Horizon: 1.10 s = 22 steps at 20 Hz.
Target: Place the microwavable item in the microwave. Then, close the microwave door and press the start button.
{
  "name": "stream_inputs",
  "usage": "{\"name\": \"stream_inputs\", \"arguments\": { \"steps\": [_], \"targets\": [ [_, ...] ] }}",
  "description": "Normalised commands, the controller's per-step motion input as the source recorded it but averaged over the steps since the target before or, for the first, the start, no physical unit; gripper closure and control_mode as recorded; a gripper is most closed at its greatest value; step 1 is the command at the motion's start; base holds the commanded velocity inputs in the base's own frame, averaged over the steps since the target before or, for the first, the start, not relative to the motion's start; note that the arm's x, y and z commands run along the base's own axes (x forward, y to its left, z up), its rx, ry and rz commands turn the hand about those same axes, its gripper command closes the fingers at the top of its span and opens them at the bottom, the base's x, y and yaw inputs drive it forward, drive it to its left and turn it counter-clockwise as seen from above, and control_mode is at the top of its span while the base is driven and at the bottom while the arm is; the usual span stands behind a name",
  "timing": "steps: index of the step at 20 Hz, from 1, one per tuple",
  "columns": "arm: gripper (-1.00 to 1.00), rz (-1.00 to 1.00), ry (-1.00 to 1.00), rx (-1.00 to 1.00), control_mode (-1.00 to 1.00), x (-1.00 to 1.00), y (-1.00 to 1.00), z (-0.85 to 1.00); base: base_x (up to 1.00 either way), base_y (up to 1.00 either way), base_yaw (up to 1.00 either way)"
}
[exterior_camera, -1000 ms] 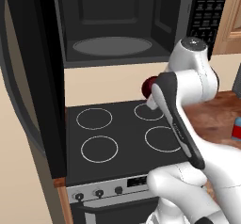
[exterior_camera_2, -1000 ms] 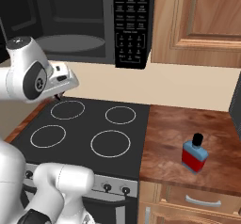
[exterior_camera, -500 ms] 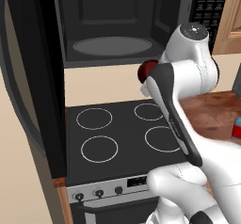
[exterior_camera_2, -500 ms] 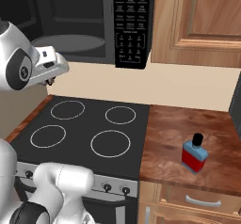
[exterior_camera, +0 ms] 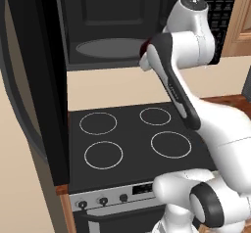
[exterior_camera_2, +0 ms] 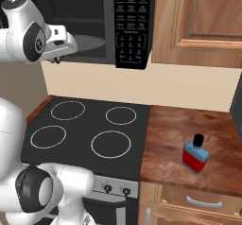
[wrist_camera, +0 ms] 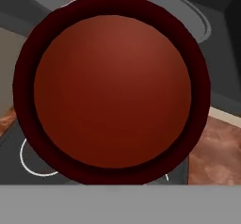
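The pincer (exterior_camera: pixel 144 56) was clamped on the dark red mug (wrist_camera: pixel 113 86), held high at the front lip of the open microwave (exterior_camera: pixel 122 21), just at the right end of its cavity. In the left base view only a sliver of the mug's red side showed past the white wrist, level with the near edge of the grey turntable (exterior_camera: pixel 110 47) and not resting on it. The hand view looked straight down into the mug's round opening, its dark rim ringing a lighter red inside, with the turntable's rim and the cooktop's white burner rings visible past its edges; the finger tips themselves were hidden behind it. From the right base view the hand (exterior_camera_2: pixel 59 42) hung in front of the cavity, to the left of the black keypad panel (exterior_camera_2: pixel 132 25) with its white-labelled buttons. The microwave door (exterior_camera: pixel 29 80) stood swung wide open at the left, reaching down beside the black stove (exterior_camera: pixel 132 144), whose four burner rings lay bare below the arm. On the wooden table (exterior_camera_2: pixel 189 139) to the right of the stove stood a blue-and-red container (exterior_camera_2: pixel 194 154) with a black cap, well apart from the arm.
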Motion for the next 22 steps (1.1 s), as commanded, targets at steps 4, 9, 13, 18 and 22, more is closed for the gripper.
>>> {"name": "stream_inputs", "arguments": {
  "steps": [4, 9, 13, 18, 22],
  "targets": [
    [1.00, -0.09, 0.00, 0.01, -1.00, 0.93, 0.08, 0.00, 0.00, 0.00, 0.00],
    [1.00, -0.08, 0.01, 0.00, -1.00, 0.85, 0.17, -0.02, 0.00, 0.00, 0.00],
    [1.00, -0.02, 0.05, 0.00, -1.00, 0.64, 0.31, -0.07, 0.00, 0.00, 0.00],
    [1.00, 0.00, 0.05, 0.00, -1.00, 0.60, 0.16, 0.00, 0.00, 0.00, 0.00],
    [1.00, 0.00, 0.02, 0.00, -1.00, 0.58, 0.00, -0.11, 0.00, 0.00, 0.00]
  ]
}}
